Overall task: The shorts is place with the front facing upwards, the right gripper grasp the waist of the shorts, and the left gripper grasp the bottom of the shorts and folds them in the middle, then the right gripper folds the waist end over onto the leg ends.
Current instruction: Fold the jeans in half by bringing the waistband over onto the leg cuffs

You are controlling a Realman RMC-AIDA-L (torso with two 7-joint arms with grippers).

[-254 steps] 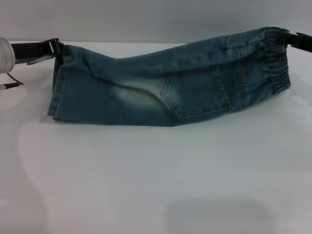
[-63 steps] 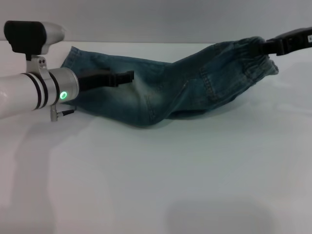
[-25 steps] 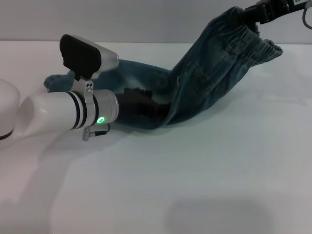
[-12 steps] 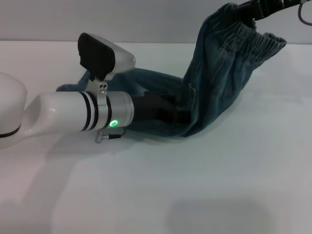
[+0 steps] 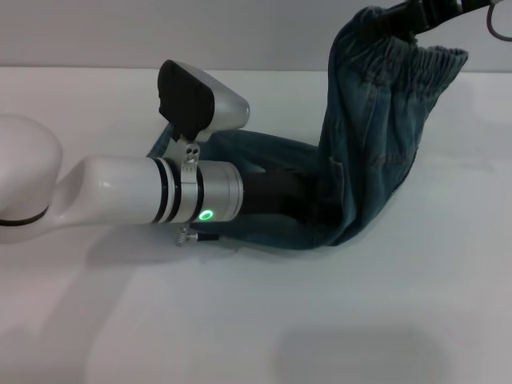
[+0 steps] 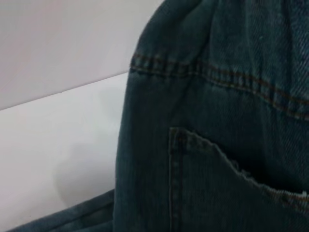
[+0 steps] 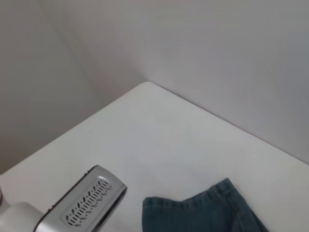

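The blue-green denim shorts (image 5: 376, 128) are bent at the middle. Their lower half lies flat on the white table (image 5: 336, 320). The upper half hangs steeply from the gathered waist (image 5: 428, 60). My right gripper (image 5: 418, 11), at the top right edge, is shut on the waist and holds it high. My left gripper (image 5: 308, 200) reaches in from the left along the lying denim, with its black tip in the crease under the hanging cloth. The leg ends (image 7: 200, 212) lie flat behind the left wrist. The left wrist view shows a stitched pocket (image 6: 212, 188) and seam close up, with table and wall beside them.
The left arm's white forearm (image 5: 112, 196) and its grey camera housing (image 5: 200, 100) cover the left part of the garment. The table's far corner (image 7: 145, 84) meets a plain wall. Bare table lies in front of the shorts.
The left arm has slid further right along the shorts into the crease. The right gripper has carried the waist up and leftward, so the raised half hangs steeper.
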